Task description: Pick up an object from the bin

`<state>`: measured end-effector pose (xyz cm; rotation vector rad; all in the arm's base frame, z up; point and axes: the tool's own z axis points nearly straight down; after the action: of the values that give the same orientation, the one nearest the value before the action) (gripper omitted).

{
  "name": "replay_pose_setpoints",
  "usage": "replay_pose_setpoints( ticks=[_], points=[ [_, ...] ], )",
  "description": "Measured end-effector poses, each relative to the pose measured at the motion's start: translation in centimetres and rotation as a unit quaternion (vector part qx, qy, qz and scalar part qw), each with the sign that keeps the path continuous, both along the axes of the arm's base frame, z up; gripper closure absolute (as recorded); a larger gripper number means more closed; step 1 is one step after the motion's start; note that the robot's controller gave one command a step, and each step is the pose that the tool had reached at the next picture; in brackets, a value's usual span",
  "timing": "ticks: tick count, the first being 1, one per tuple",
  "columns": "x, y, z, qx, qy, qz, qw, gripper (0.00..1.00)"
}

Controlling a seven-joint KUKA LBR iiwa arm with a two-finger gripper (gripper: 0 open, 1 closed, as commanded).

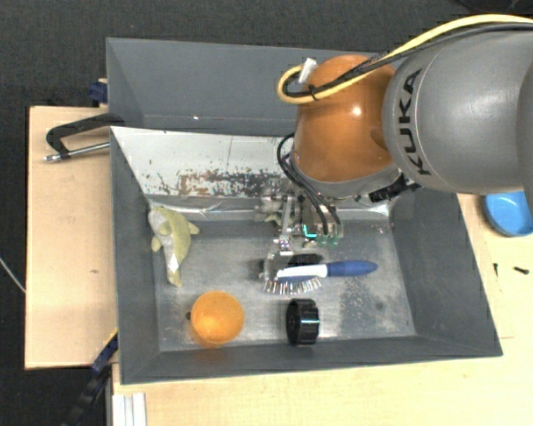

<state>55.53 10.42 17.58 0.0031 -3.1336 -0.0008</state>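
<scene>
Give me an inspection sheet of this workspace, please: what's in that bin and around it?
Surface: grey metal bin, its floor scuffed and speckled.
Job's things: brush with a blue handle and white bristles, mid-floor, its bristle end under the gripper.
Clutter: orange ball at the near left; black cap in front of the brush; pale crumpled thing at the left.
Grippers: gripper low over the brush's bristle end; no hold seen.
Cables: yellow cable looped over the arm's orange cover; thin dark wires below it.
Surroundings: blue round thing outside the bin's right rim.
</scene>
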Motion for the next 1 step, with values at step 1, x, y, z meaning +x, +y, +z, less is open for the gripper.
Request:
replay_pose_setpoints(
  ticks=[1],
  points=[
    [0.49, -8.13, -10.48, 0.002, -0.0065, 0.045, 0.9990, 0.00]
  ],
)
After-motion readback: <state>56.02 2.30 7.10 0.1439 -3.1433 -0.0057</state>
